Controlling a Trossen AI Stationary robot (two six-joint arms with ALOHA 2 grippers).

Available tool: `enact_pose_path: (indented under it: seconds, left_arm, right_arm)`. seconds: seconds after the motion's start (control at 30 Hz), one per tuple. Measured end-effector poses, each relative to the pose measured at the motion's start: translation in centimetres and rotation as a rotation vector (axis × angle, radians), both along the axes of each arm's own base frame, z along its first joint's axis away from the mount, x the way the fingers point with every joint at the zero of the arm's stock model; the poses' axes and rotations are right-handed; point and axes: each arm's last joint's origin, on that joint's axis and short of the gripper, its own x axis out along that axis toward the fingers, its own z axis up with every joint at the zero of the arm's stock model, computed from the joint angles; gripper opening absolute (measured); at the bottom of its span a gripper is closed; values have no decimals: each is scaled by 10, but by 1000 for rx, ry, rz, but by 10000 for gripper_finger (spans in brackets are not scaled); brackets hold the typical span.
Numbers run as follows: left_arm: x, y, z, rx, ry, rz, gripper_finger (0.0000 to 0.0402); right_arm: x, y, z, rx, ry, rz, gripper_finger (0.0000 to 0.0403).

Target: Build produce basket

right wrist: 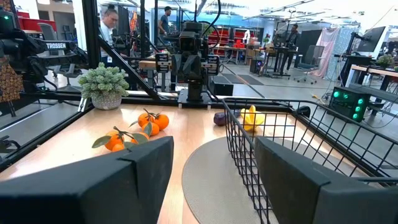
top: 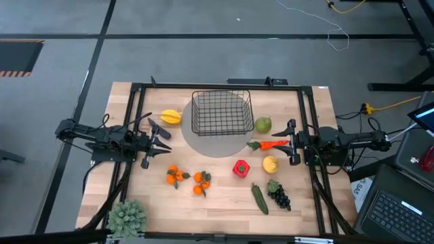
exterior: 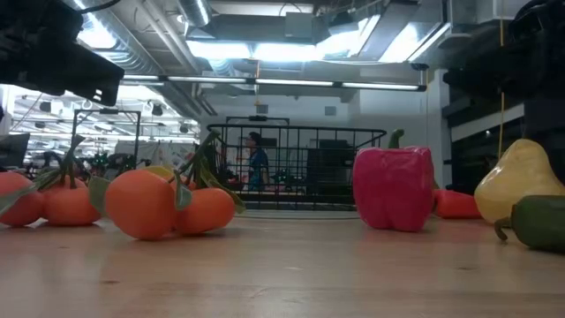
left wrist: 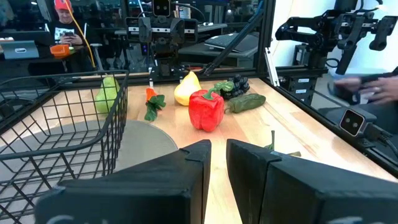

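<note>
While both arms wait at the table's sides, the basket stands empty on a grey round mat toward the table's far edge, between them. The left gripper hovers just left of the mat with its fingers only a narrow slit apart, nearly closed and holding nothing; the right gripper hangs at the mat's right side with its fingers about half open, also empty. All produce lies on the wood outside the basket: a starfruit and a dark eggplant to the basket's left, a green pear just right of it, a carrot beside the right gripper, a yellow pear near that, a red pepper just off the mat's near edge, two clusters of oranges left of the pepper, and a cucumber with grapes nearer the front. A bushy plant sits at the front left corner.
</note>
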Motion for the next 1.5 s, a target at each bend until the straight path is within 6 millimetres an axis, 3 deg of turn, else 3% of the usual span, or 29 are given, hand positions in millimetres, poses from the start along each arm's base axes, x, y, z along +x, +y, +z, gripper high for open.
enact_pose_path:
  seconds: [1.03,1.13,1.37,1.5]
  left_arm:
    - [0,0,1,32,-10,14,41]
    - [0,1,8,127,-99,55,41]
    - [-7,1,35,-192,-349,-50,41]
    - [-13,2,46,-244,-472,-65,41]
  right_arm:
    - [0,0,0,0,0,0,226]
    - [0,0,0,0,-1,0,226]
    - [0,0,0,0,0,0,226]
    - [0,0,0,0,0,0,226]
